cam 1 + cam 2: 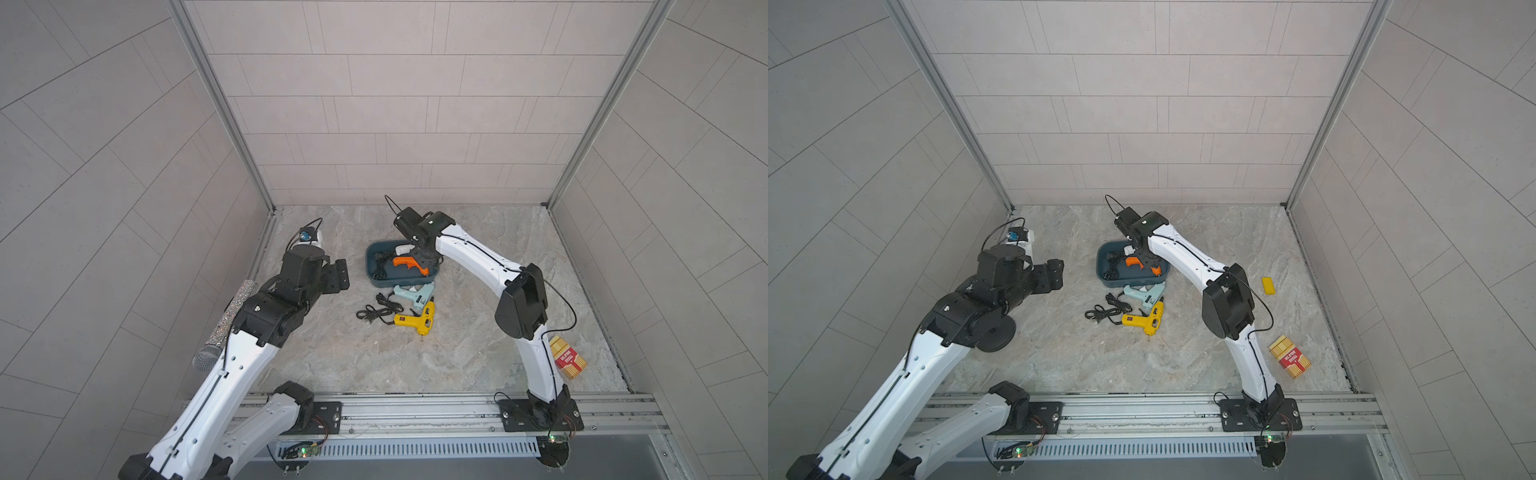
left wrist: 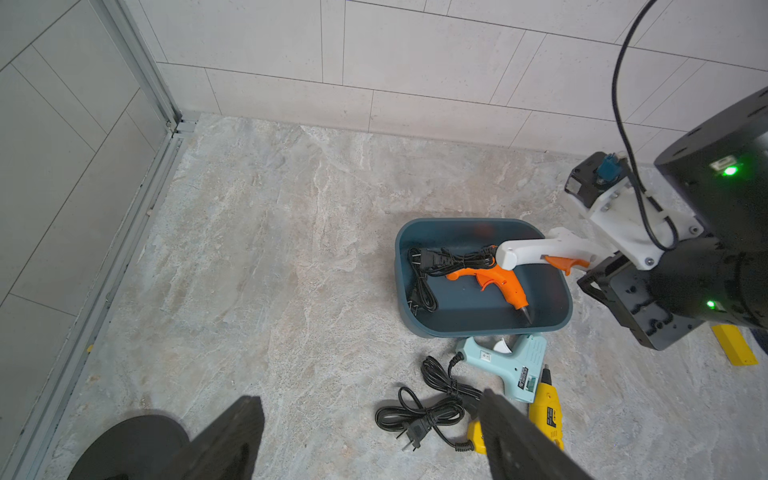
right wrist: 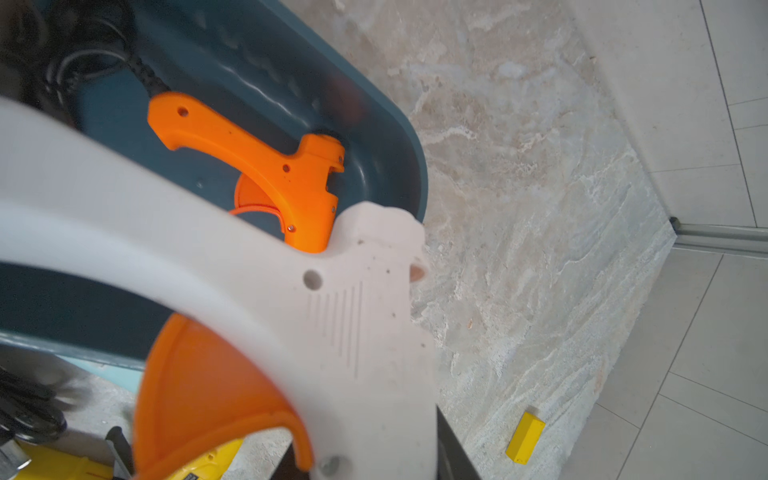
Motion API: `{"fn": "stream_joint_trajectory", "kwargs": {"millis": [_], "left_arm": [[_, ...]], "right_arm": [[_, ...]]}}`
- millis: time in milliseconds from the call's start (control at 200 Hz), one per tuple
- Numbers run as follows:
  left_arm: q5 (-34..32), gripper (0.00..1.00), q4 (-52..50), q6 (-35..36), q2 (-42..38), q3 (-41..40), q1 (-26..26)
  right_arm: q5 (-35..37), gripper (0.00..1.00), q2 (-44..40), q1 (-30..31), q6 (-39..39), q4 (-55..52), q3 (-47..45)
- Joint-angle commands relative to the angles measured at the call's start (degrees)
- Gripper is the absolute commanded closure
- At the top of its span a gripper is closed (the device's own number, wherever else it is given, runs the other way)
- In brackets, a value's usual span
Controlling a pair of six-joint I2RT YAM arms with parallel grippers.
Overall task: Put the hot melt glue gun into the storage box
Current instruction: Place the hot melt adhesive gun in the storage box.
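My right gripper point(image 3: 365, 457) is shut on a white glue gun point(image 2: 536, 251) with an orange trigger and holds it just above the storage box point(image 2: 401, 257), a teal-blue tub. An orange glue gun point(image 2: 498, 282) lies inside the box with its black cord. In both top views the right gripper point(image 1: 424, 257) hangs over the box point(image 1: 376, 266) point(image 1: 1104, 270). A light blue glue gun point(image 1: 415, 293) and a yellow one point(image 1: 419, 320) lie on the floor in front of the box. My left gripper point(image 2: 368, 397) point(image 1: 345, 276) is open and empty, left of the box.
Two bundled black cords point(image 1: 374, 309) lie beside the floor guns. A small yellow block point(image 1: 1268, 285) and a red-and-yellow carton point(image 1: 1289, 356) sit to the right. A glittery microphone point(image 1: 224, 328) and a black disc point(image 1: 994, 334) lie by the left arm. Tiled walls enclose three sides.
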Motion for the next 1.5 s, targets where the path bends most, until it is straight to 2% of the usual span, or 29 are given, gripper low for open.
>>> {"fn": "stream_joint_trajectory", "kwargs": {"millis": [0, 655, 771, 936, 1131, 1371, 1491], "left_arm": [[0.03, 0.11, -1.84, -0.43, -0.06, -0.31, 0.43], [0.24, 0.09, -2.50, -0.23, 0.75, -0.09, 1.28], [-0.44, 0.09, -3.42, -0.26, 0.13, 0.26, 1.34], [-1.02, 0.09, -4.44, -0.58, -0.99, 0.30, 1.42], [-1.01, 0.09, -4.44, -0.85, -1.21, -0.18, 1.43], [-0.42, 0.09, -5.41, -0.64, -0.46, 1.06, 1.42], [-0.24, 0.09, -5.68, -0.67, -0.54, 1.05, 1.42]], "right_arm": [[-0.72, 1.00, 2.67, -0.36, 1.61, 1.09, 3.02], [-4.76, 1.00, 8.13, -2.03, 4.22, 2.54, 5.28], [-5.57, 0.96, 9.22, -2.12, 4.77, 2.18, 6.13], [-6.70, 0.95, 10.28, -2.12, 5.30, 2.27, 6.22], [-7.79, 0.86, 11.96, -2.24, 6.08, 2.27, 6.63], [-9.76, 0.63, 15.11, -2.29, 7.41, 1.77, 9.26], [-10.31, 0.59, 15.56, -2.29, 7.67, 1.74, 9.82]]}}
